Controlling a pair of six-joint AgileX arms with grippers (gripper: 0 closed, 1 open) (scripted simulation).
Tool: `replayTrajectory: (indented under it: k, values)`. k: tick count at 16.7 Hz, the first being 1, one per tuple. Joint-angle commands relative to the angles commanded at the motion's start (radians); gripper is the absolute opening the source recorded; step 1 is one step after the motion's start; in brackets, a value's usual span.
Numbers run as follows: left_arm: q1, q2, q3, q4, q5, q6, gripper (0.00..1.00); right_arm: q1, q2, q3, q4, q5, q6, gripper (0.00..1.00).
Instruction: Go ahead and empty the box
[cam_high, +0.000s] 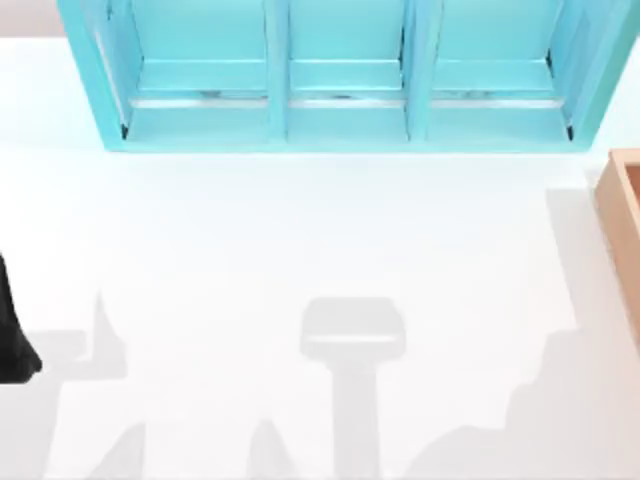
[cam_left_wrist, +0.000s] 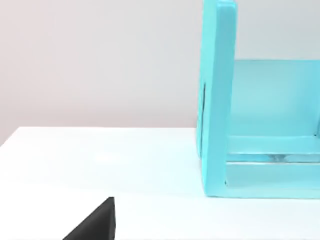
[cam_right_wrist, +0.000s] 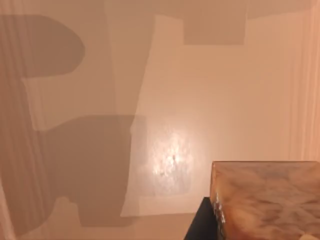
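One box (cam_high: 612, 215) found apparently beneath right gripper (cam_right_wrist: 199, 225), marbled block (cam_right_wrist: 265, 200) just beside it, presumably awaiting removal; grip states undeterminable; left gripper (cam_left_wrist: 95, 225) parked near cyan shelf (cam_left_wrist: 220, 100).

left arm (cam_high: 12, 330): matte black, smooth tapered shape, no markings seen | left tool (cam_left_wrist: 95, 225): plain black wedge with flat faces | right tool (cam_right_wrist: 200, 222): dark black edge
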Motion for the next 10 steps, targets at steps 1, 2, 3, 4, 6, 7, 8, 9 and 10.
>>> replayTrajectory:
  k: [1,2,3,4,6,7,8,9,10]
  values:
    - [0.0,0.0,0.0,0.0,0.0,0.0,1.0,0.008,-0.009,0.032,-0.038,0.003,0.001,0.0]
    - [0.0,0.0,0.0,0.0,0.0,0.0,1.0,0.02,-0.014,0.06,-0.074,0.007,0.002,0.0]
    - [0.0,0.0,0.0,0.0,0.0,0.0,1.0,0.036,-0.016,0.084,-0.11,0.012,0.004,0.0]
    - [0.0,0.0,0.0,0.0,0.0,0.0,1.0,0.053,-0.015,0.103,-0.144,0.017,0.006,0.0]
    - [0.0,0.0,0.0,0.0,0.0,0.0,1.0,0.083,-0.01,0.127,-0.189,0.025,0.008,0.0]
    - [0.0,0.0,0.0,0.0,0.0,0.0,1.0,0.088,-0.01,0.131,-0.196,0.026,0.009,0.0]
    - [0.0,0.0,0.0,0.0,0.0,0.0,1.0,0.088,-0.01,0.131,-0.196,0.026,0.009,0.0]
    - [0.0,0.0,0.0,0.0,0.0,0.0,1.0,0.088,-0.01,0.131,-0.196,0.026,0.009,0.0]
    - [0.0,0.0,0.0,0.0,0.0,0.0,1.0,0.088,-0.01,0.131,-0.196,0.026,0.009,0.0]
